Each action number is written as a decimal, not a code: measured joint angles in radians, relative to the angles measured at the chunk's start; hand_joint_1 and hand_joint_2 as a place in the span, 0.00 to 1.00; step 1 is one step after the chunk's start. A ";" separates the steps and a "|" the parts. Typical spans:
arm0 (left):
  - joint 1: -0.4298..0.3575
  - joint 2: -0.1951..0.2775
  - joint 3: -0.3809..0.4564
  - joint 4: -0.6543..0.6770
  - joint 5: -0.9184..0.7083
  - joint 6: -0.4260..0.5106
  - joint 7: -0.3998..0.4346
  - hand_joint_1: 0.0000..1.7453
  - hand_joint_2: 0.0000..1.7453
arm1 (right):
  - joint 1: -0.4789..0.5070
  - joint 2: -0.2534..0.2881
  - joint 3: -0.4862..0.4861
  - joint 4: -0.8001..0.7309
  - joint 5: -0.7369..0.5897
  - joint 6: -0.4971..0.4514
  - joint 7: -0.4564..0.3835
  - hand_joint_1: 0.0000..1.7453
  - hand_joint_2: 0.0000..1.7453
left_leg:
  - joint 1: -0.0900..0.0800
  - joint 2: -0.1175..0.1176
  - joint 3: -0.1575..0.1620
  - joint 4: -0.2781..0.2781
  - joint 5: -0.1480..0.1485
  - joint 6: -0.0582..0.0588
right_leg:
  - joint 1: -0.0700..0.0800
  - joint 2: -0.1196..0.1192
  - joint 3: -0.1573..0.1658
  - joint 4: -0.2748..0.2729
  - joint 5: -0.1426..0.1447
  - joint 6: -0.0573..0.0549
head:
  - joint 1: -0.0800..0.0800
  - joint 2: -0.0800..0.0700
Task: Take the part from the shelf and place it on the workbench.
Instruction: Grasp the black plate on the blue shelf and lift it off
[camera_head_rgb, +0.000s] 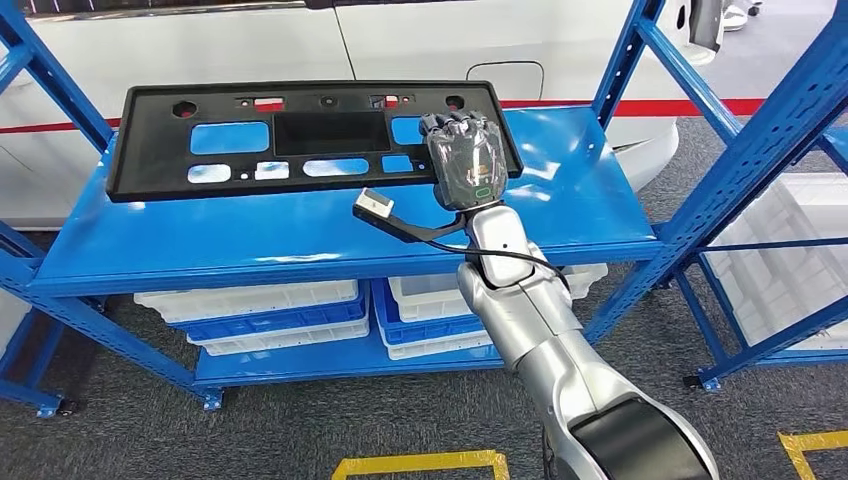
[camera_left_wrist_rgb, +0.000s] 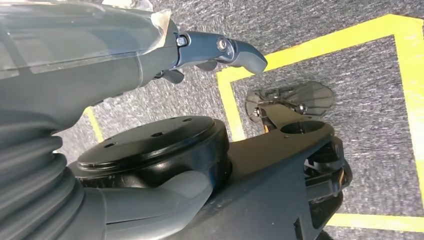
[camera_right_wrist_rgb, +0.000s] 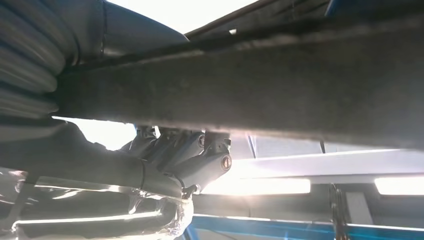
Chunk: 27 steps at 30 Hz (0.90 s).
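One black part (camera_head_rgb: 310, 140) held above blue shelf (camera_head_rgb: 300, 235); right robot hand (camera_head_rgb: 465, 160) grasps its near edge; left robot hand (camera_left_wrist_rgb: 220, 50) released.

Part (camera_head_rgb: 300, 140) held above top shelf (camera_head_rgb: 300, 235) (right robot hand (camera_head_rgb: 465, 160) at its right end); bins (camera_head_rgb: 270, 315) on lower lvl.

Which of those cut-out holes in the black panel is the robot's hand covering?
The right hand lies over the cut-out at the right end of the black panel, beside the dark centre recess. The holes further left show blue shelf through them, uncovered.
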 joint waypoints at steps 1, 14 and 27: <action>0.001 0.001 0.001 0.000 0.000 0.001 -0.001 0.00 1.00 | -0.001 0.001 0.000 0.000 -0.001 0.000 0.000 1.00 1.00 | 0.002 -0.001 -0.002 0.002 -0.001 -0.006 | -0.004 -0.001 -0.002 -0.004 0.002 -0.005 | 0.000 0.000; 0.009 0.004 0.007 0.001 0.007 0.008 -0.006 0.00 1.00 | 0.010 0.018 0.005 -0.003 -0.002 0.004 0.007 1.00 1.00 | 0.022 0.006 0.089 0.006 -0.083 -0.041 | -0.006 -0.010 -0.045 -0.002 0.045 -0.012 | -0.019 0.000; 0.011 0.005 0.007 0.002 0.008 0.008 -0.007 0.00 1.00 | 0.022 0.010 0.010 -0.017 0.007 0.005 0.010 1.00 1.00 | -0.006 0.009 0.009 -0.004 -0.008 0.025 | 0.008 -0.009 -0.022 0.108 -0.053 -0.003 | -0.001 0.000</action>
